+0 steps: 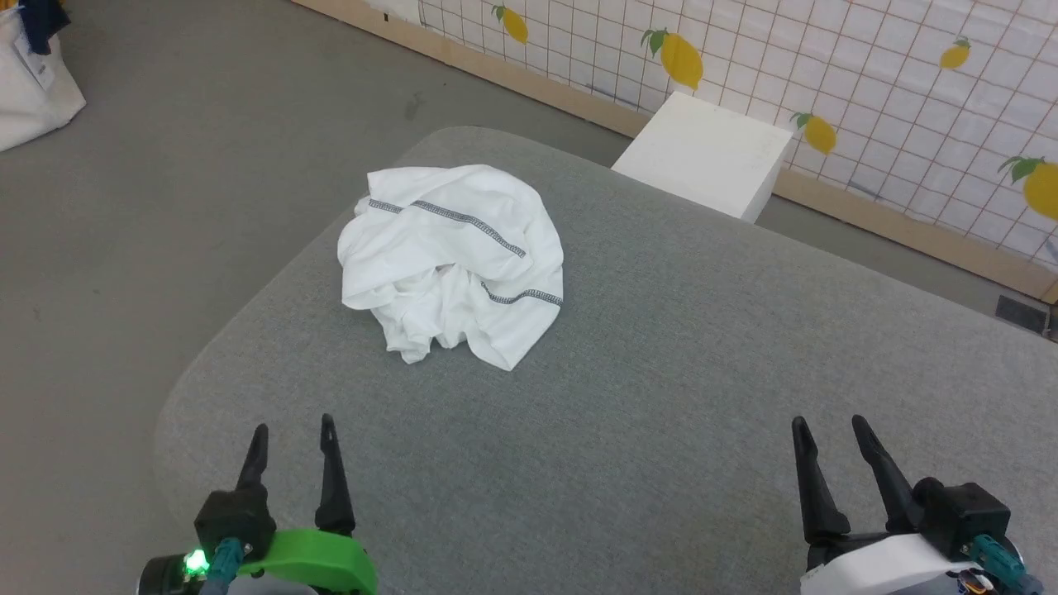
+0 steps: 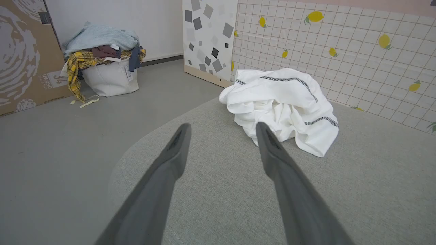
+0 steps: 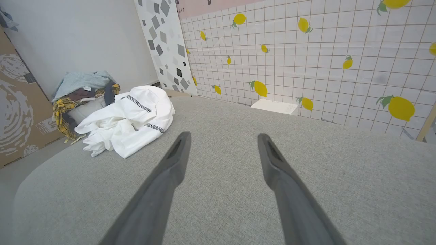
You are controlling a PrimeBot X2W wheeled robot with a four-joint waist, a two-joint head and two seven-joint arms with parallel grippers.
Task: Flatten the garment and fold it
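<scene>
The garment (image 1: 453, 260) lies crumpled in a heap on the far left part of the grey padded table (image 1: 661, 372); it is white with dark zigzag stitching lines. Its heap also appears in the left wrist view (image 2: 282, 105) and the right wrist view (image 3: 127, 120). My left gripper (image 1: 293, 430) hovers open near the table's front left, well short of the garment, with nothing between its fingers. At the front right my right gripper (image 1: 826, 426) is open and empty too, far from the cloth.
A rigid white box (image 1: 702, 153) stands beyond the table's far edge against the lemon-patterned tiled wall (image 1: 826, 66). A white bag piled with clothes (image 2: 105, 64) sits on the grey floor to the left, next to a cardboard panel (image 2: 20, 54).
</scene>
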